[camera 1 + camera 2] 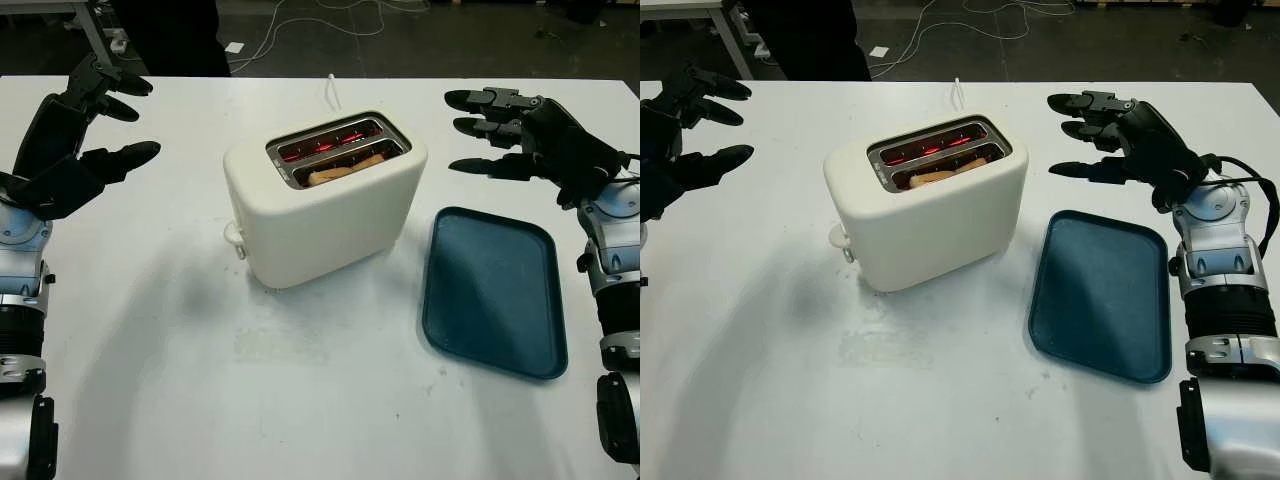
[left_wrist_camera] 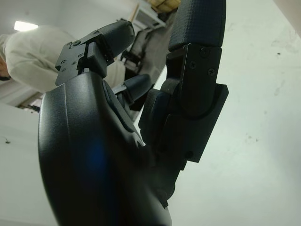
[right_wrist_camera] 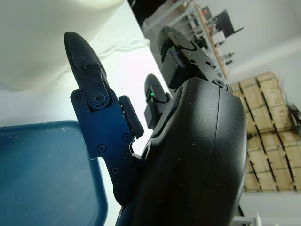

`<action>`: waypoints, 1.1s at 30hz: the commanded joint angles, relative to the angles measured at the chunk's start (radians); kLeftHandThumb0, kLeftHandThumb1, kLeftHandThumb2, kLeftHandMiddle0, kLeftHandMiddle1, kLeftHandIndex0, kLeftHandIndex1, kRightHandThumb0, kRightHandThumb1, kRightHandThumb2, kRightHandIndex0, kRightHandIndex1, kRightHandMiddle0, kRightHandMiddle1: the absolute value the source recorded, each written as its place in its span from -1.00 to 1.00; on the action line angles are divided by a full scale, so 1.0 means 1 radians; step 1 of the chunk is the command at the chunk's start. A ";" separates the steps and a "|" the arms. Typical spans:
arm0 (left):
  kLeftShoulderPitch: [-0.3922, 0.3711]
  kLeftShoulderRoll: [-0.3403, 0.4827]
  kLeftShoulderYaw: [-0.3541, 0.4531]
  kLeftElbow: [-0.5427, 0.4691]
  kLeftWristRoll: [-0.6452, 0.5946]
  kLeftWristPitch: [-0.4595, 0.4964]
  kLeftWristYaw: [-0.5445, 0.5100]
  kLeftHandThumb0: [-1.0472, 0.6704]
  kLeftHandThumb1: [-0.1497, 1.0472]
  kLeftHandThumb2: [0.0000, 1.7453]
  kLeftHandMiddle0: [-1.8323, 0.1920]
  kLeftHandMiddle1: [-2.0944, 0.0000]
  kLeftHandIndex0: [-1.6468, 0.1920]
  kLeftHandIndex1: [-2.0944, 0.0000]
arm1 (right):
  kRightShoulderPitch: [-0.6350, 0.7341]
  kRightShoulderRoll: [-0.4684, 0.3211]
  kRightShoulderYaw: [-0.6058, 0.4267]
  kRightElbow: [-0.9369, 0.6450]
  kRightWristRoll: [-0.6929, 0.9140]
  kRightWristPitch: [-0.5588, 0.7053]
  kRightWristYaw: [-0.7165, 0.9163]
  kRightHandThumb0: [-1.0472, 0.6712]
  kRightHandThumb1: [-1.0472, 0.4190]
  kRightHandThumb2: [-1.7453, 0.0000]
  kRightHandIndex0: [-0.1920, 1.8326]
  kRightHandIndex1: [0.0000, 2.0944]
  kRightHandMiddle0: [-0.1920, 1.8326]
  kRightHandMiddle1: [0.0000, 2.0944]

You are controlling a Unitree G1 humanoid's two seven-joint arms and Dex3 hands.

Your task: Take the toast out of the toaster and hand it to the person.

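Both robot hands, left (image 1: 75, 135) and right (image 1: 525, 135), open above white table (image 1: 300, 390); dark floor (image 1: 400, 40) beyond.

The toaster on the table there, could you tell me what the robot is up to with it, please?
Nothing is being held yet. The cream toaster stands mid-table with its elements glowing red and the toast still down in the near slot. The left hand hangs open to its left, the right hand open to its right, above the far end of a blue tray. A person in a pale top and dark trousers stands beyond the table's far edge.
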State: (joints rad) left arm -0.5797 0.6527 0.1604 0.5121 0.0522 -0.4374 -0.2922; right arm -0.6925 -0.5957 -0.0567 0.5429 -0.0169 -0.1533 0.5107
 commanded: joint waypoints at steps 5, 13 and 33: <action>0.008 -0.001 0.005 -0.008 -0.005 -0.003 0.005 -1.00 0.79 -0.72 0.81 -0.37 0.79 -0.20 | -0.009 -0.002 -0.004 -0.006 0.000 -0.012 -0.005 -0.44 -0.62 1.00 -0.36 -1.00 -0.35 -1.00; 0.009 -0.002 0.006 -0.012 -0.004 0.002 0.007 -1.00 0.79 -0.72 0.81 -0.36 0.79 -0.20 | -0.012 -0.003 -0.004 0.001 -0.001 -0.019 -0.003 -0.44 -0.62 1.00 -0.35 -1.00 -0.34 -1.00; -0.002 -0.001 0.002 0.003 -0.002 -0.017 0.001 -1.00 0.79 -0.69 0.81 -0.38 0.79 -0.22 | -0.019 0.000 -0.003 0.006 0.001 -0.015 -0.001 -0.44 -0.62 1.00 -0.36 -1.00 -0.34 -1.00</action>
State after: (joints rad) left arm -0.5798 0.6527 0.1604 0.5102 0.0535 -0.4406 -0.2922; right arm -0.6947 -0.5957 -0.0566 0.5482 -0.0175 -0.1551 0.5117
